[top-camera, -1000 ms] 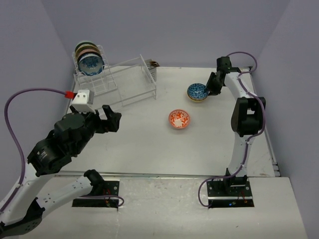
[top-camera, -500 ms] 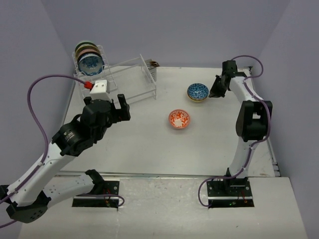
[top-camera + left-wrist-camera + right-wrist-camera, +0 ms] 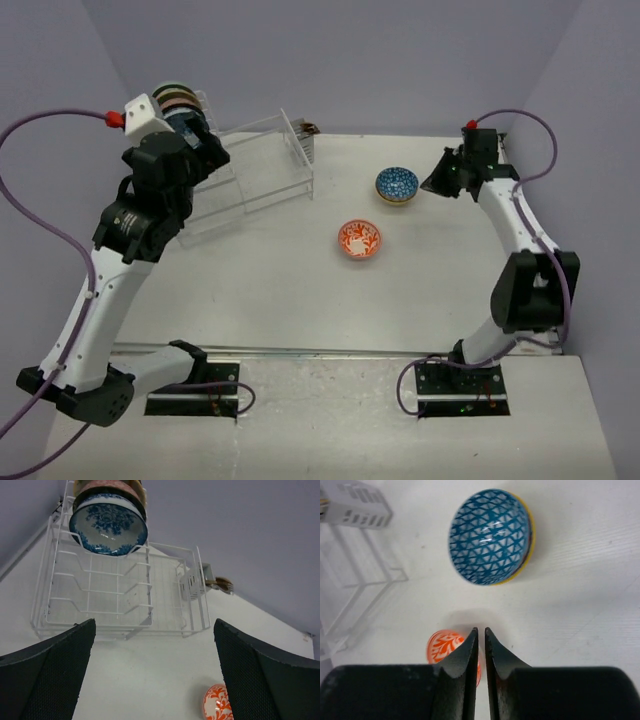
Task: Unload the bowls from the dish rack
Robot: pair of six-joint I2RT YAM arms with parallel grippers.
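Observation:
The clear dish rack point(image 3: 255, 172) stands at the table's far left. Several bowls stand upright in its tall tier point(image 3: 172, 100); the front one is blue and white floral point(image 3: 108, 530), and a pinkish one point(image 3: 107, 486) shows behind it. My left gripper point(image 3: 208, 152) hovers in front of the rack, open and empty point(image 3: 155, 680). On the table sit a blue-patterned bowl point(image 3: 397, 185) point(image 3: 490, 536) and an orange-red bowl point(image 3: 359, 239) point(image 3: 444, 647) point(image 3: 216, 703). My right gripper point(image 3: 433, 183) point(image 3: 480, 630) is shut on nothing, just right of the blue bowl.
A small slotted caddy point(image 3: 192, 582) point(image 3: 355, 510) hangs on the rack's right end. Brownish utensils stick out of the caddy. Purple walls close in the table on three sides.
My left arm has risen and swung from the table's left side up toward the rack. My right gripper has shut and risen, still just right of the blue bowl.

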